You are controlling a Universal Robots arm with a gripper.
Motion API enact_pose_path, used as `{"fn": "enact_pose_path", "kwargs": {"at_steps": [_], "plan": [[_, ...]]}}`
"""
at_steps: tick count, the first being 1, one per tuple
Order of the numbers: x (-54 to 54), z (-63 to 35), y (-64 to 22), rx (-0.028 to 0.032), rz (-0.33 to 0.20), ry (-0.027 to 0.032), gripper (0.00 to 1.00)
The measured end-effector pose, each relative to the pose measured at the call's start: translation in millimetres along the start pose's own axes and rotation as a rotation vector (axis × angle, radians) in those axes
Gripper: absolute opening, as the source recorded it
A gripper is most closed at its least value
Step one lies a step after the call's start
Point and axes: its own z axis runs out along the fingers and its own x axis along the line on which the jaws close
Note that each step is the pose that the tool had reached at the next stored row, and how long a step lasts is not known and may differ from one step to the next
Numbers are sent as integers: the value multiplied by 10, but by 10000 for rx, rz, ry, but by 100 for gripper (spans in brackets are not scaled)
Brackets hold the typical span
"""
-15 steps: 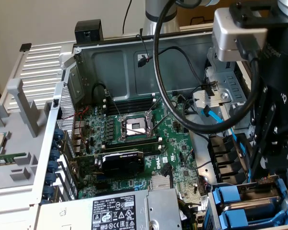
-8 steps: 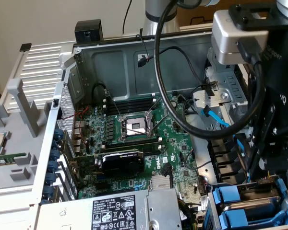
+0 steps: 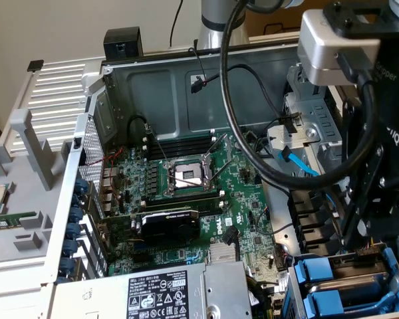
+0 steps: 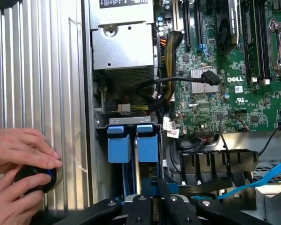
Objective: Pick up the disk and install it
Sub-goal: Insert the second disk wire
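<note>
Your end effector (image 4: 152, 206) sits over the blue drive bays (image 4: 132, 140), fingers nearly closed; grip contents can't be determined.

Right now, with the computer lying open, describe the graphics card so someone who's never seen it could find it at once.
Look inside the open grey computer case at the green motherboard. The graphics card lies across it, between the bare silver processor socket and the silver power-supply box with the warning label. It is the one long black block among green board and silver metal.
</note>
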Motion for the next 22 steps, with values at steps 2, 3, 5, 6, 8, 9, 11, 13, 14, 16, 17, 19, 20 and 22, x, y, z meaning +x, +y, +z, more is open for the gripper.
{"fn": "enact_pose_path", "kwargs": {"at_steps": [2, 3, 5, 6, 8, 9, 11, 13, 14, 16, 17, 19, 20, 22], "plan": [[5, 2, -14, -22, -54, 1, 16], [7, 3, -21, -37, -79, 3, 16], [9, 11, -37, -78, -134, 2, 16], [11, 16, -44, -101, -162, 1, 16], [14, 24, -47, -145, -209, -3, 16], [15, 29, -48, -173, -229, -5, 16], [18, 34, -51, -234, -264, -12, 16], [21, 39, -63, -315, -294, -19, 16], [23, 39, -70, -346, -309, -21, 16], [25, 42, -85, -397, -339, -31, 16], [26, 43, -88, -414, -355, -37, 16], [31, 46, -92, -438, -392, -54, 16], [33, 48, -93, -441, -411, -65, 16], [35, 50, -93, -441, -456, -107, 16]]}}
